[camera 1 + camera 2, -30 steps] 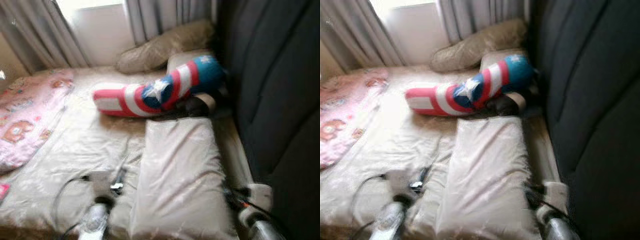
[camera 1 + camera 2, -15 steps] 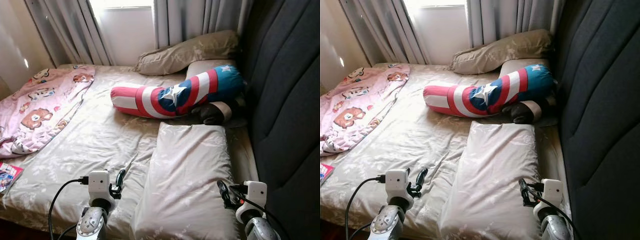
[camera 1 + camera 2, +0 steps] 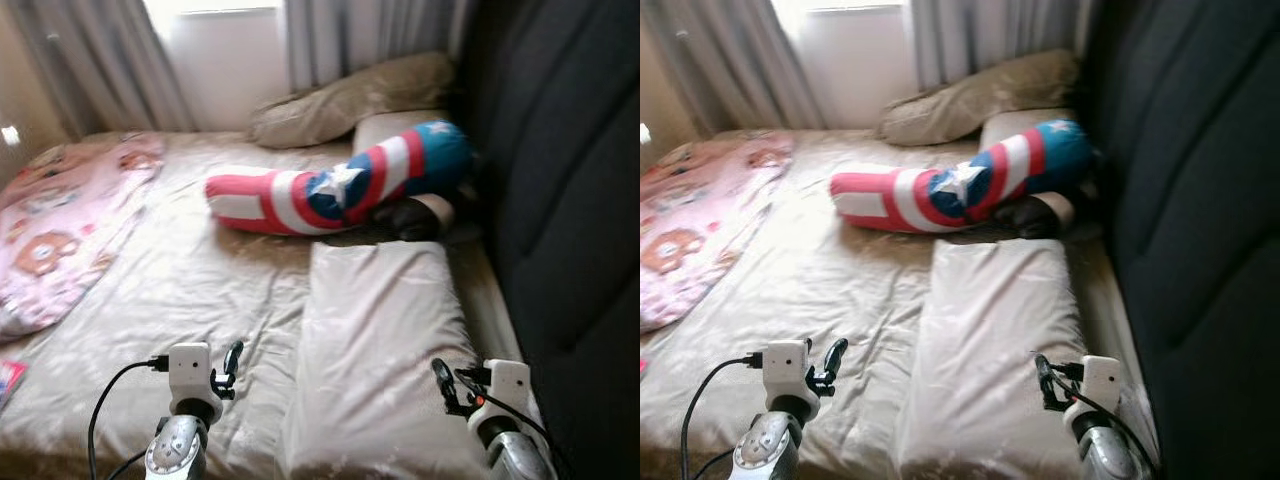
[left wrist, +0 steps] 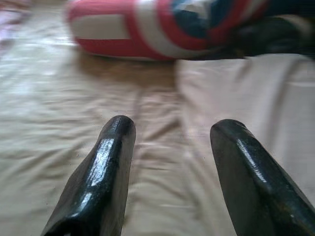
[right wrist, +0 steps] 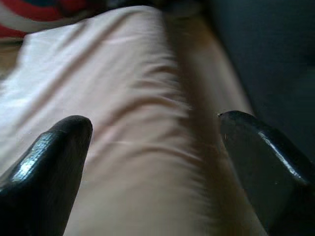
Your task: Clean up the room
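A beige pillow lies lengthwise on the bed beside the dark headboard. Behind it rests a red, white and blue star bolster, with a dark cushion tucked under its blue end. A tan pillow leans at the far corner under the curtains. A pink bear-print blanket covers the bed's left side. My left gripper hovers open above the sheet, just left of the beige pillow. My right gripper is open above that pillow's near right part, its fingers spread wide.
Grey curtains and a bright window stand behind the bed. A small colourful item lies at the bed's near left edge. The headboard walls off the right side.
The camera has swung slightly and the picture is blurred again; both grippers stay low in front, open as before. Nothing on the bed has moved.
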